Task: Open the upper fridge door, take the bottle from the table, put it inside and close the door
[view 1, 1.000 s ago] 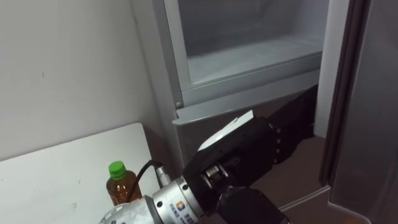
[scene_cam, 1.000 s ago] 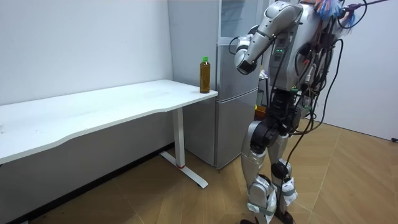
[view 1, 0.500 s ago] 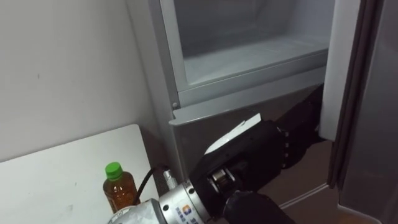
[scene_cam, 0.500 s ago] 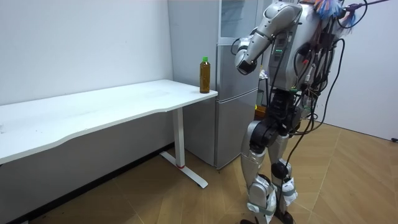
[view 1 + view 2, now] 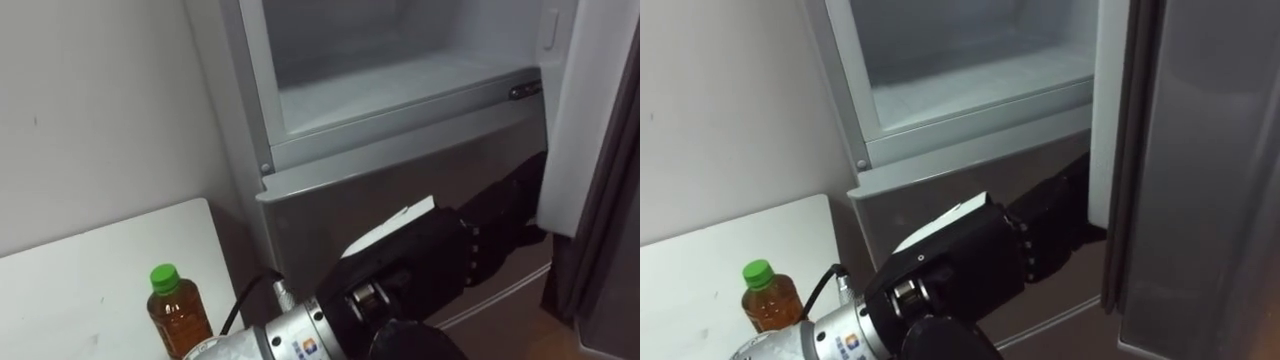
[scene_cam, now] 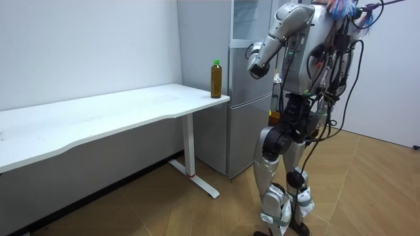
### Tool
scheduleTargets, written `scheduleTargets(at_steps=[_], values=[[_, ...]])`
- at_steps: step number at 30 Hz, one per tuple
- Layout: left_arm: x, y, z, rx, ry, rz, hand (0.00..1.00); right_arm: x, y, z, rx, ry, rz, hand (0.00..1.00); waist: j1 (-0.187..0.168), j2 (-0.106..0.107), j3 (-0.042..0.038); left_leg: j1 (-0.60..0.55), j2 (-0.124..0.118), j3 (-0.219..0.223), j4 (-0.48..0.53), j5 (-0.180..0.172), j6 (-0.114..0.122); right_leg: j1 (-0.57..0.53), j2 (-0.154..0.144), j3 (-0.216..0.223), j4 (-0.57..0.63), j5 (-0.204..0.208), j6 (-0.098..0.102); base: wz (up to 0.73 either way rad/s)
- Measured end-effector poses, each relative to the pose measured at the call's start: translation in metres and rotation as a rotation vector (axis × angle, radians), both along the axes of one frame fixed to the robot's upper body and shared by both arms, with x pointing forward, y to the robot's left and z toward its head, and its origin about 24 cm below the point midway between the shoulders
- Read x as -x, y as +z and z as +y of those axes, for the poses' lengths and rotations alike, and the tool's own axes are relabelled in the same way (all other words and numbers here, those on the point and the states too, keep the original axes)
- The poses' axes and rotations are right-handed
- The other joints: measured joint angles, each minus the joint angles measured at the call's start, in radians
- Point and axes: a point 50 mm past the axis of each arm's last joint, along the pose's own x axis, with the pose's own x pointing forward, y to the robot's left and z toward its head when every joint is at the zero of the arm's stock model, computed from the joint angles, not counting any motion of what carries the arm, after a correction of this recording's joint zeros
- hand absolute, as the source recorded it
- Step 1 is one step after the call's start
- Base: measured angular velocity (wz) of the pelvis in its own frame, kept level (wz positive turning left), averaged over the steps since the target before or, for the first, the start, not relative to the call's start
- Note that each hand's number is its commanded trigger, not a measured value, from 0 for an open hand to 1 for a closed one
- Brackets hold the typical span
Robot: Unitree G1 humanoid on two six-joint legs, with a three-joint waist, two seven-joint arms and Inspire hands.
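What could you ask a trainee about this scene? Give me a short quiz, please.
1. True or false: the bottle is already inside the upper fridge compartment.
2. Where does the bottle stand?
A. on the white table, at the end beside the fridge
B. on the floor
C. on top of the fridge
3. What is the left robot hand holding?

Key
1. False. The compartment's door is open, but the bottle is not in it.
2. A
3. Nothing. Its fingers are straight, in front of the fridge's lower door.
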Motion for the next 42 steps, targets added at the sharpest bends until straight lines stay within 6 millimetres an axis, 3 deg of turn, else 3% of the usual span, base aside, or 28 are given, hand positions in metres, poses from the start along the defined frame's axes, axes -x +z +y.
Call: scheduleTargets(at_steps=[12,21,27,32,37,42], values=[[-0.003,-0.001,-0.003,-0.001,-0.020,0.002,0.00,0.002,0.000,0.000,-0.020,-0.025,-0.010,0.00,-0.017,0.001,-0.0002,0.001,0.000,0.007,-0.006,0.000,0.000,-0.001,0.001,-0.002,-0.001,0.000,0.000,0.00],[0.001,-0.003,-0.013,0.027,-0.070,0.009,0.00,0.003,0.002,-0.005,-0.005,-0.021,-0.026,0.00,-0.028,0.020,0.0003,0.002,0.003,0.012,-0.021,-0.003,-0.005,-0.008,0.005,-0.004,-0.002,0.002,0.000,-0.02],[0.001,-0.007,-0.015,0.040,-0.083,0.020,0.00,0.005,0.002,-0.008,0.001,-0.026,-0.025,0.00,-0.042,0.021,0.0011,0.016,0.003,0.032,-0.024,-0.003,-0.005,-0.007,0.008,0.024,-0.003,0.003,-0.001,-0.15],[0.001,-0.011,-0.020,0.051,-0.094,0.024,0.00,0.008,0.003,-0.009,0.011,-0.030,-0.033,0.00,-0.044,0.017,0.0033,0.025,0.011,0.078,-0.025,-0.003,-0.005,-0.013,0.010,0.052,-0.001,0.004,-0.003,-0.18],[0.003,-0.013,-0.023,0.052,-0.104,0.027,0.00,0.011,0.003,-0.010,0.021,-0.066,-0.031,0.00,-0.055,0.007,0.0087,0.029,0.014,0.086,-0.025,-0.003,-0.005,-0.014,0.013,0.065,-0.003,0.005,-0.004,-0.10],[0.003,-0.021,-0.025,0.024,-0.122,0.065,0.00,0.014,0.004,-0.015,0.040,-0.074,-0.021,0.00,-0.069,0.006,0.0088,0.029,0.015,0.102,-0.025,-0.003,-0.005,-0.018,0.014,0.075,-0.003,0.006,-0.005,-0.05]])
